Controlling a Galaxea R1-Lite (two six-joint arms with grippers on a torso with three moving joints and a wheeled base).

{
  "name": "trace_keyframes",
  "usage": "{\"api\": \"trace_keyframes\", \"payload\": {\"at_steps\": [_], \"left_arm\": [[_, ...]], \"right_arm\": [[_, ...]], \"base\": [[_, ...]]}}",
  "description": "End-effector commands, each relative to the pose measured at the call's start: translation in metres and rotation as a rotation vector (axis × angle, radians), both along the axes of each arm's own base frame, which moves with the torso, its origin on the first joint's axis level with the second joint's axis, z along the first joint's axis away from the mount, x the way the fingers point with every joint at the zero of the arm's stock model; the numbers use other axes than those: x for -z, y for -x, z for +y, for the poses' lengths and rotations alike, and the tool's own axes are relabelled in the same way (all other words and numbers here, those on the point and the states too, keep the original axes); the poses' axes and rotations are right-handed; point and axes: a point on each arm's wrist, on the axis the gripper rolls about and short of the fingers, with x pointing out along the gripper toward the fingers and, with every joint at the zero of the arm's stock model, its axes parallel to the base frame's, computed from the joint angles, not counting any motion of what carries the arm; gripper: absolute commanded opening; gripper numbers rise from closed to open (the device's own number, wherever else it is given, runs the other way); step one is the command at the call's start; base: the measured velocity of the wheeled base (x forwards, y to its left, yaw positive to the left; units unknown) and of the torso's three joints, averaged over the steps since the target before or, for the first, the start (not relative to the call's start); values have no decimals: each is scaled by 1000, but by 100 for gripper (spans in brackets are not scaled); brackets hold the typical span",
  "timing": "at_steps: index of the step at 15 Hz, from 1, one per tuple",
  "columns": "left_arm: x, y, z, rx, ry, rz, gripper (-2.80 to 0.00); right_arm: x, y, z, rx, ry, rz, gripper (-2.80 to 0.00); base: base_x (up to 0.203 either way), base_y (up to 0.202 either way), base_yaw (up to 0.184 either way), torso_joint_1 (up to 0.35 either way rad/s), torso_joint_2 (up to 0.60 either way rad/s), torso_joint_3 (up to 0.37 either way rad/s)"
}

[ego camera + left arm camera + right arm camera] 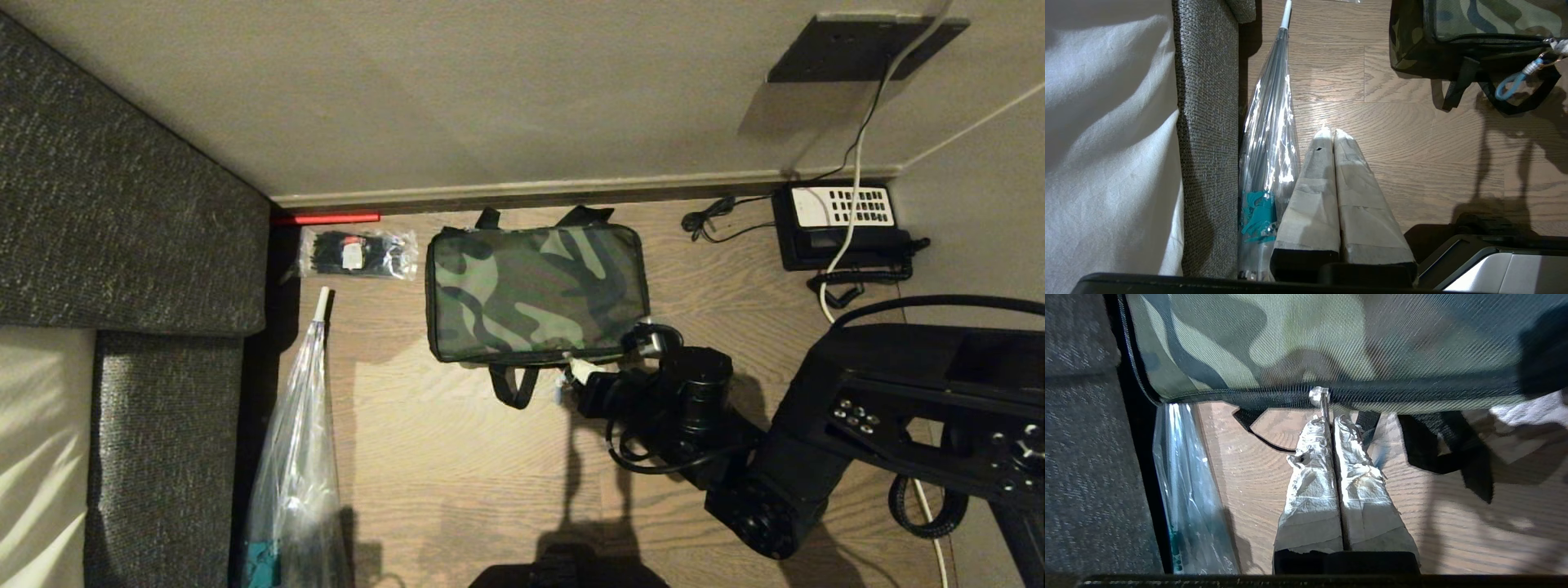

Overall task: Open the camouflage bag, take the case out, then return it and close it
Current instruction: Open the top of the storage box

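Lying zipped shut, camouflage bag [536,291]; right end effector [1332,420] pinching zipper pull [1323,401].

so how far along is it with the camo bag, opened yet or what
Nothing looks finished: the camouflage bag lies flat on the floor with its lid down, and no case is in view. In hand: the right hand is shut on the zipper pull at the bag's near edge. Left: unzip, lift out the case, put it back, zip shut. The left hand hangs shut beside the umbrella.

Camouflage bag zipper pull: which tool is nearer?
Right. The right tool is shut on the zipper pull of the camouflage bag; the left tool hangs apart over the floor.
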Motion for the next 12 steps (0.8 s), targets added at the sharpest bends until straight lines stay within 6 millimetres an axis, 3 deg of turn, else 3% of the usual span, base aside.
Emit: {"api": "trace_keyframes", "payload": {"at_steps": [1,6,10,11,12], "left_arm": [[0,0,0,-1,0,-2,-280],[0,0,0,-1,0,-2,-280],[0,0,0,-1,0,-2,-280],[0,0,0,-1,0,-2,-280],[0,0,0,-1,0,-2,-280]], "right_arm": [[-11,4,-7,3,-13,-14,-280],[-9,7,-25,29,39,-5,-280],[-4,8,-21,16,50,7,-280],[-2,9,-16,-3,51,10,-179],[3,8,-14,-16,55,17,-160]], "base": [[0,0,0,0,0,0],[0,0,0,0,0,0],[0,0,0,0,0,0],[0,0,0,0,0,0],[0,0,0,0,0,0]]}}
